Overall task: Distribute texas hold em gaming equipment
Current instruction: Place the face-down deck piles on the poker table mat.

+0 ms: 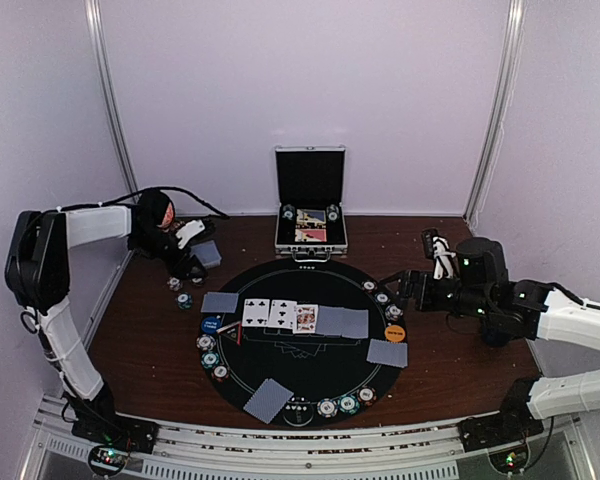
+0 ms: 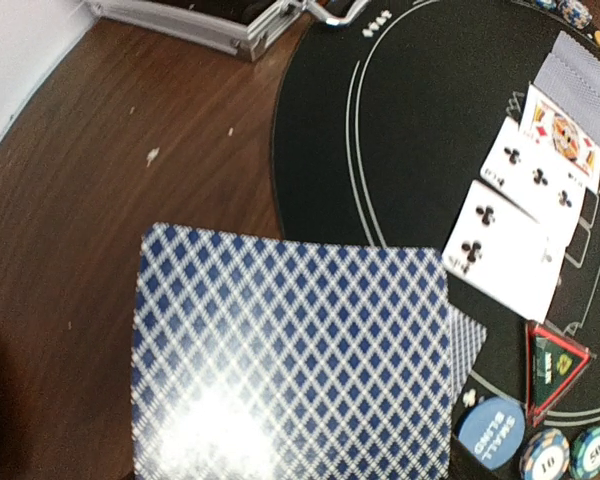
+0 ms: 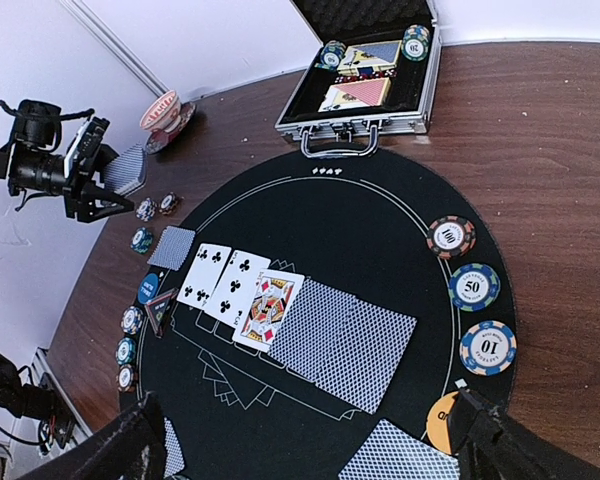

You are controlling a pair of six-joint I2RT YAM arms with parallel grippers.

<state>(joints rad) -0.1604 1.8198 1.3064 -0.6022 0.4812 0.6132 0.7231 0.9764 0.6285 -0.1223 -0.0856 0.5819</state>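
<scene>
L pincer pinching card, left of mat; R pincer spread wide at mat's rt edge.

- One round black mat lies on the surface.
- Three face-up cards sit in a row, and two face-down cards finish that row.
- There are four more face-down lots: three at the mat's rim and one held by the left arm. Whether each is single or doubled I cannot tell.
- Chips: three at the mat's right edge, three at its left, at least three along the near edge, three off the mat, and two in the case.
- One blue button and one orange button.
- One red triangular marker.
- Two card packs in the one case.
- Two arms, counting the right arm.
</scene>
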